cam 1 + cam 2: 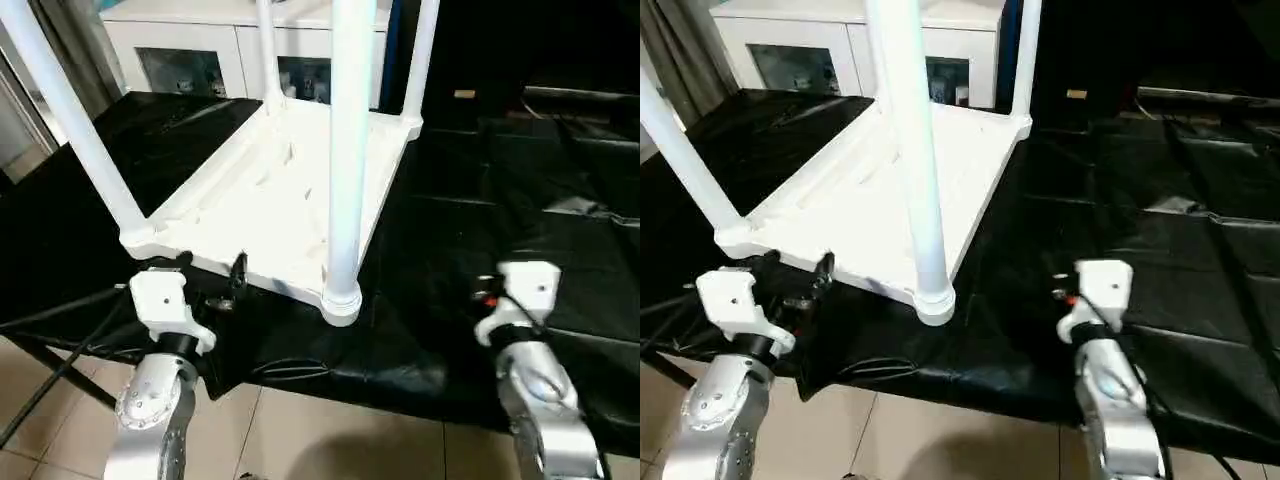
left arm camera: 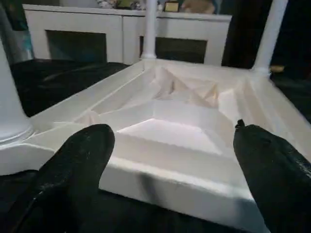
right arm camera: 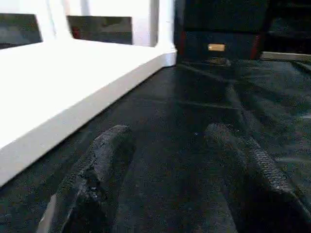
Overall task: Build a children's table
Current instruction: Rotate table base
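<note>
The children's table (image 1: 270,200) lies upside down on the black-covered work surface, ribbed underside up. White tube legs stand in its corner sockets: one at the near right corner (image 1: 345,150), one at the near left (image 1: 75,130), two at the far corners. My left gripper (image 2: 170,133) is open just in front of the tabletop's near edge, level with the rim, nothing between its fingers (image 2: 77,160). My right gripper (image 3: 169,132) is open low over the black cover, right of the table's long side, holding nothing.
The black cover (image 1: 480,200) spreads wide to the right of the table. A white glass-door cabinet (image 1: 190,50) stands behind. The work surface ends just before my wrists, with tiled floor (image 1: 300,430) below. A black cable (image 1: 60,370) hangs by my left forearm.
</note>
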